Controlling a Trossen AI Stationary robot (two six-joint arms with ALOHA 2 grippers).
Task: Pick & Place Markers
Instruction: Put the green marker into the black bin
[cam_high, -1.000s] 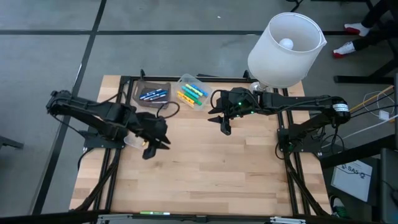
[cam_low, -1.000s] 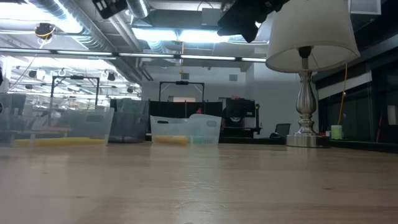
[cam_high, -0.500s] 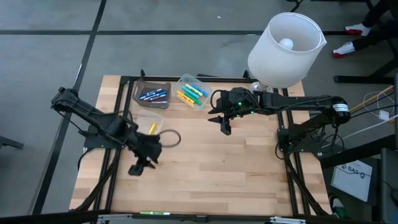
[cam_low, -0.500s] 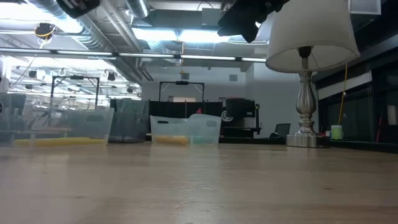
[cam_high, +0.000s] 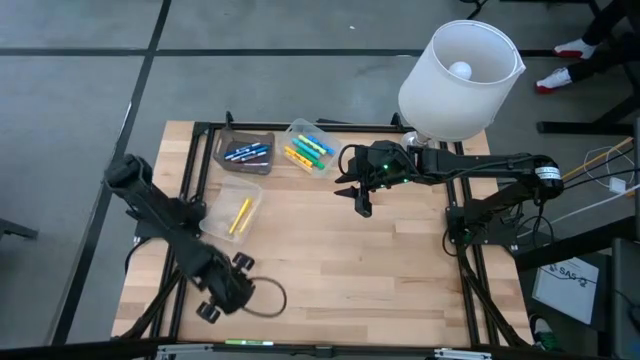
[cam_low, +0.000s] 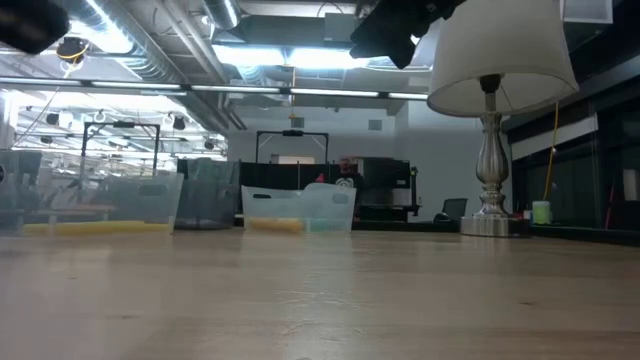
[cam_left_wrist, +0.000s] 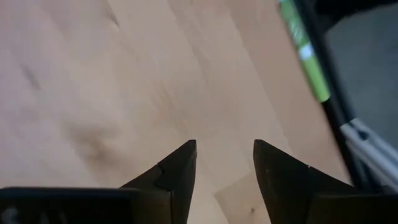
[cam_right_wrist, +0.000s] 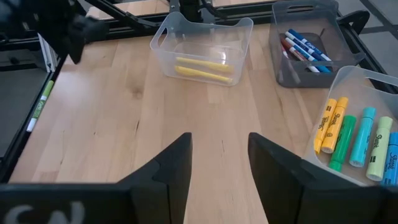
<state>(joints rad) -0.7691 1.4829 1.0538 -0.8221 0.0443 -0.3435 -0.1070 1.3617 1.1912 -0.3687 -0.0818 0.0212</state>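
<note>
Markers lie in three containers toward the table's far left. Yellow ones lie in a clear tub. Blue ones fill a dark tub. Green, blue and yellow ones sit in a second clear tub. My left gripper is open over bare wood near the table's near left corner. My right gripper hangs open above the table's middle, just right of the tubs, holding nothing.
A white-shaded lamp stands at the table's far right corner. Bare wood stretches across the table's middle and near right. The left arm's cable loop trails beside its gripper. A black frame rail with a green marker along it edges the table.
My left gripper has swung from beside the clear tub with yellow markers toward the table's near edge, ending near the near left corner. That tub now shows uncovered with two yellow markers inside. My right arm has kept still.
</note>
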